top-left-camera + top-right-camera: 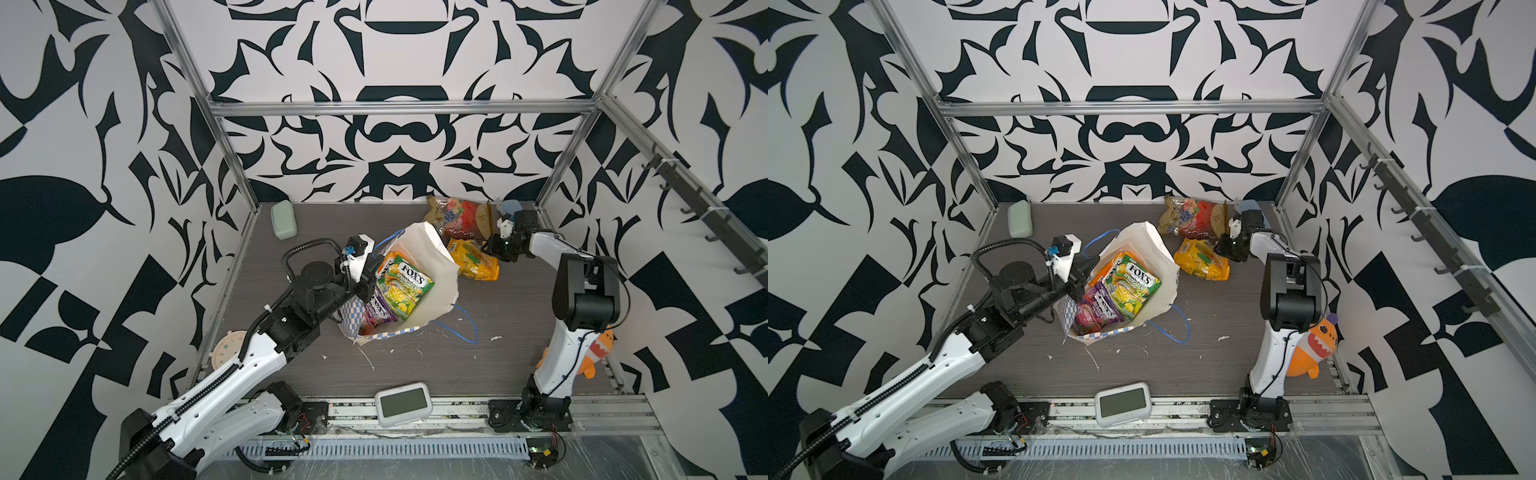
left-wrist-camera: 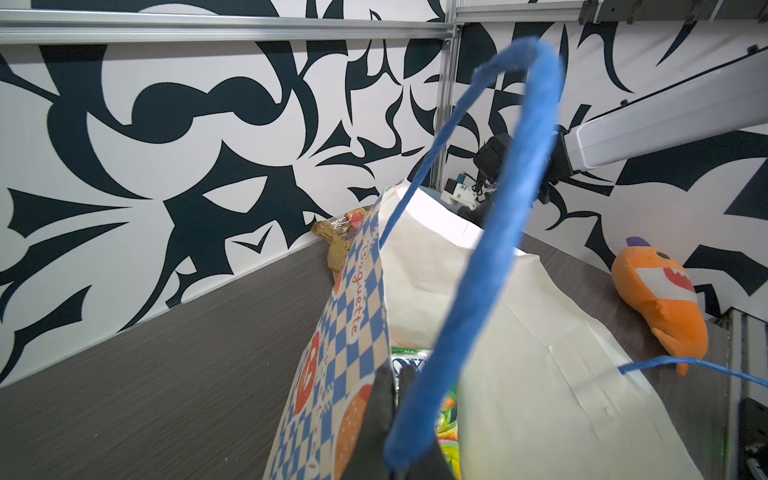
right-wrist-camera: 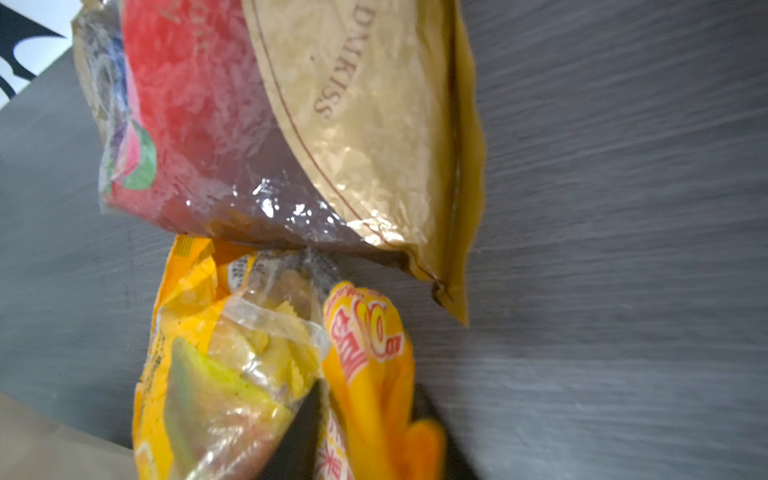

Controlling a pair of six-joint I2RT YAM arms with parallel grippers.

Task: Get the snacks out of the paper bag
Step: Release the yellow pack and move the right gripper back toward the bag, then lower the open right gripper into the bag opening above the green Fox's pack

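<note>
1. Setting: booth with black-and-white patterned walls on an aluminium frame. The work surface is a grey wood-grain table point(image 1: 291, 345).
2. Mid-table, the paper bag point(image 1: 442, 286) leans over with its mouth gaping toward the top cameras and its white lining showing.
3. The left gripper point(image 1: 368, 284) is clenched on the bag's checkered rim, next to a blue cord handle point(image 2: 478, 291). The left wrist view shows its dark fingers point(image 2: 384, 415) pinching the paper. Reads as holding the mouth open.
4. Inside the bag: green FOX'S packet point(image 1: 405, 286) on top, purple FOX'S packet point(image 1: 378, 311) partly under it, and an orange packet edge point(image 1: 1102, 272) behind. By my count, three snacks not yet out.
5. Out of the bag, just right of it toward the back of the table: red-gold packet point(image 1: 457, 218) and, touching it, yellow-orange packet point(image 1: 473, 262). The right wrist view shows only one.
6. The right gripper point(image 1: 493, 248) is low over the yellow-orange end, with a fold of packet between its fingers point(image 3: 303, 428). Pinching or slack around it: cannot tell.
7. Step in hand (judgement): set-down of a yellow-orange packet, roughly halfway through the task.
8. Next move calls for:
   - Right gripper free of the packet and lifted clear.
   - Carry it across to the bag mouth, then down onto the green packet's upper edge.
   - Left grip should hold so the mouth does not collapse.
   - The film is glossy, so pinch a seam, not the puffed middle.
</note>
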